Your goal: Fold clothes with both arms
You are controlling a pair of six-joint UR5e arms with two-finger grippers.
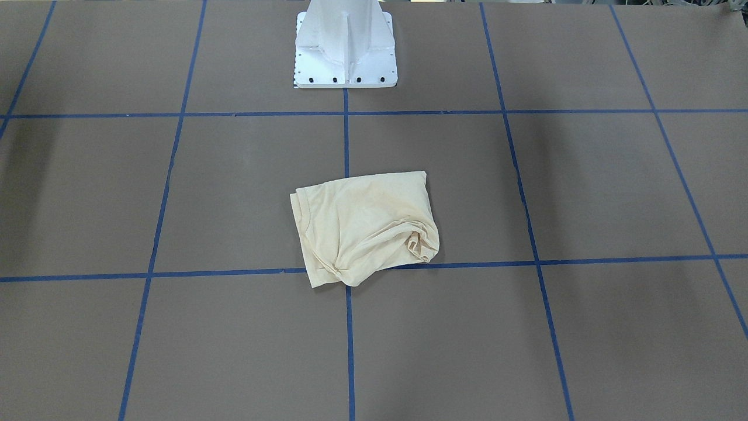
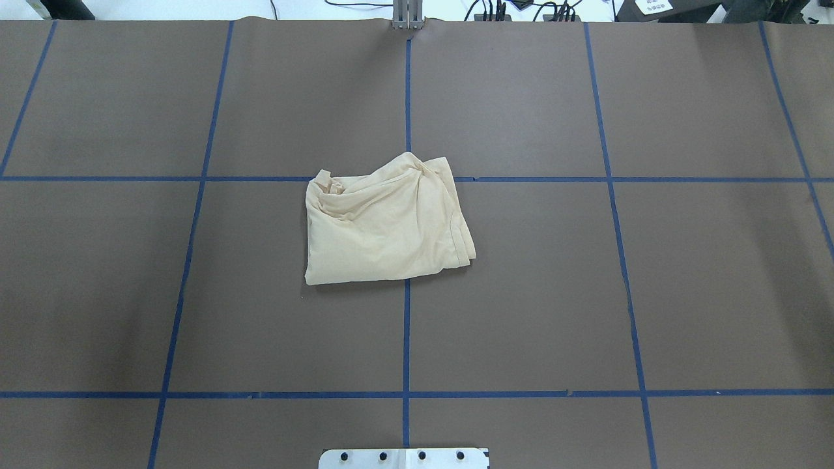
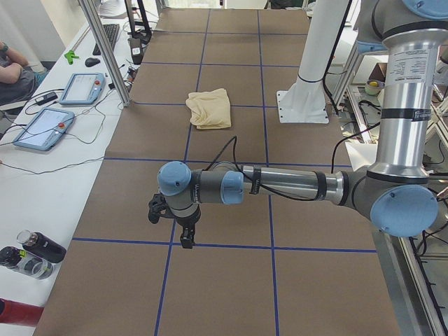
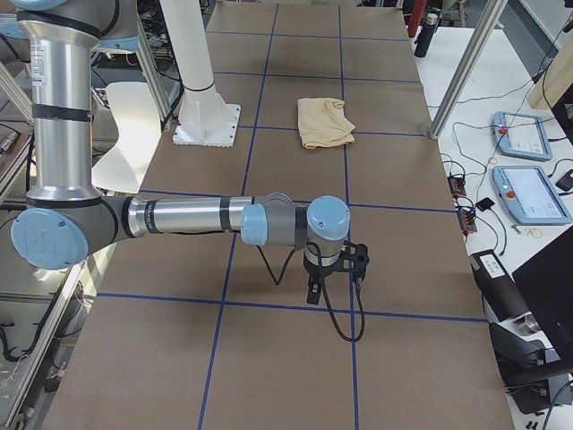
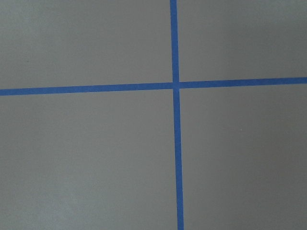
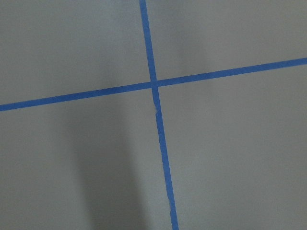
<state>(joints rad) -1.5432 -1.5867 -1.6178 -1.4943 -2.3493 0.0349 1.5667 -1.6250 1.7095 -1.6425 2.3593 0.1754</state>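
Shirt (image 2: 384, 225) lay roughly folded, well beyond the fingers of left gripper (image 3: 186, 240) and right gripper (image 4: 333, 269); we judged folding nearly done, but could not tell whether either was open.

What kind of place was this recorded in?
Probably a robotics lab workcell: a brown table gridded with blue tape, a jointed robot arm reaching over it, and teach pendants with cables on a side bench.
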